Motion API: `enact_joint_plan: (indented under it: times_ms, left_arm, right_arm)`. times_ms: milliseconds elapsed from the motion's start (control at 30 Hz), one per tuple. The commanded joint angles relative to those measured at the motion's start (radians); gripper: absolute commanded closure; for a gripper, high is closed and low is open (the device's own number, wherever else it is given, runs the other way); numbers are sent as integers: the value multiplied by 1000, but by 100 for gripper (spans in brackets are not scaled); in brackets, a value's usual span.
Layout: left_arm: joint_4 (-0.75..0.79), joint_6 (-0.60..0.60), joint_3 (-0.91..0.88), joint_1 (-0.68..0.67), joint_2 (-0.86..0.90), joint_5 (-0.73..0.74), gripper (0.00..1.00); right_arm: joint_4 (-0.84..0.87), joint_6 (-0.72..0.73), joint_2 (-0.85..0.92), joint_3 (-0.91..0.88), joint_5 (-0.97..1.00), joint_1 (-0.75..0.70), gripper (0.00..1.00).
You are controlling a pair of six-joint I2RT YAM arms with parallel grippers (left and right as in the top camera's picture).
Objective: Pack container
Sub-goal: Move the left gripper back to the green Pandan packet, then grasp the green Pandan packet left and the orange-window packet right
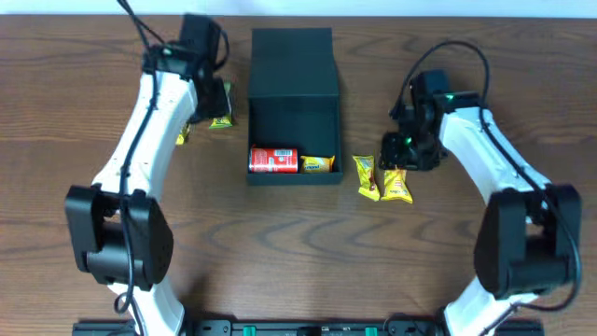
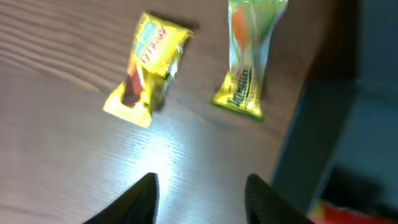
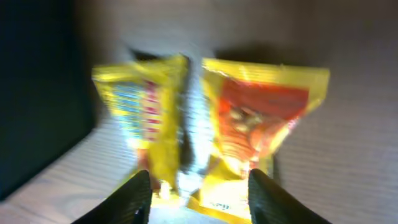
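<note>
Overhead view: I see the square matte black box with hinged flap lid (image 1: 293, 126) open at mid-table between the arms. A small red can (image 1: 272, 161) and a yellow snack packet (image 1: 317, 164) lie inside against its near wall.

Left wrist view: my left gripper (image 2: 202, 193) is partly open and empty over bare wood. A crumpled yellow wrapper (image 2: 146, 71) and a green-yellow sachet (image 2: 245, 62) lie beyond it.

Right wrist view: my right gripper (image 3: 200, 193), parted and holding nothing, hangs over two blurred yellow pouches (image 3: 261, 118) beside the box.
</note>
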Motion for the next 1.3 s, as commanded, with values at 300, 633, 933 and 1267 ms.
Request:
enact_joint_plan:
  times_ms: [300, 633, 933, 1267]
  left_arm:
    - [212, 42, -193, 34, -4, 58, 33]
    - [244, 42, -202, 34, -4, 61, 29]
    - [244, 42, -202, 34, -4, 61, 29]
    - [267, 42, -202, 34, -4, 61, 28]
  right_arm:
    - [-3, 47, -15, -5, 130, -10, 50]
    - [29, 47, 34, -33, 142, -3, 55]
    - [14, 47, 38, -34, 113, 18, 61]
    - [24, 47, 38, -45, 114, 36, 70]
